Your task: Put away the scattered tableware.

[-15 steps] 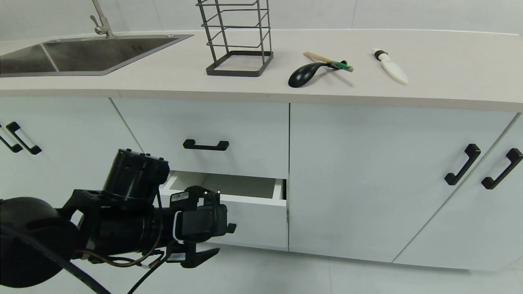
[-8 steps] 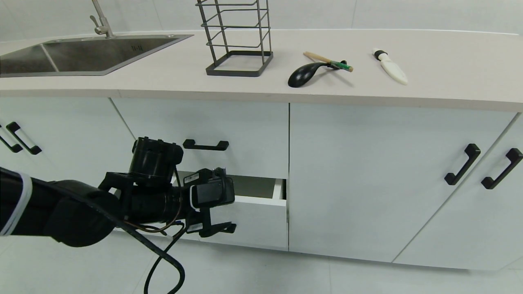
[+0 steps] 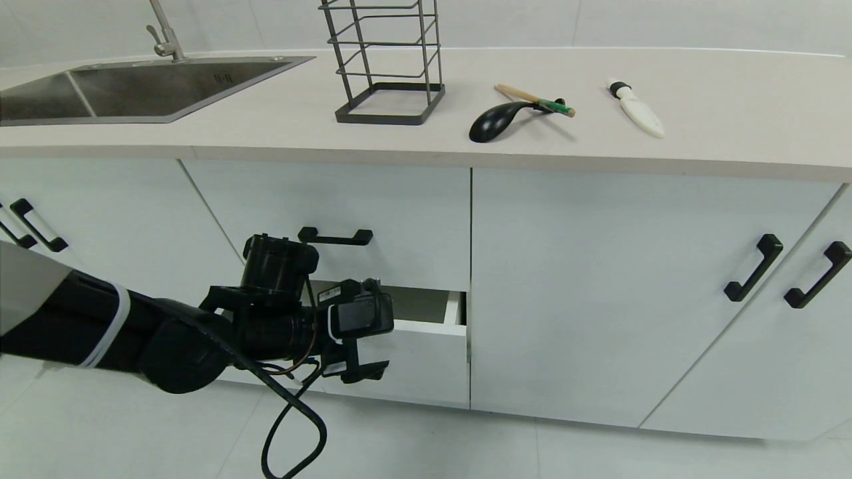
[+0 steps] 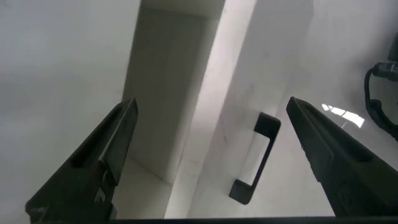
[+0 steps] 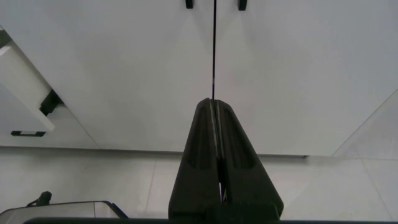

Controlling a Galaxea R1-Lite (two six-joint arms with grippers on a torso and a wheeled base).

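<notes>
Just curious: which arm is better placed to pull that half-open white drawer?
Left: left end effector, open, faces the black handle of the white drawer; the right end effector is shut before cabinet doors.

No wording or number is showing clearly enough to be read. A small white sticker (image 3: 329, 293) on the left gripper (image 3: 378, 326) is carrying print that is too small to make out. A faint stamped mark (image 3: 223, 78) is showing on the inner wall of the sink (image 3: 200, 114), and it is equally illegible.
</notes>
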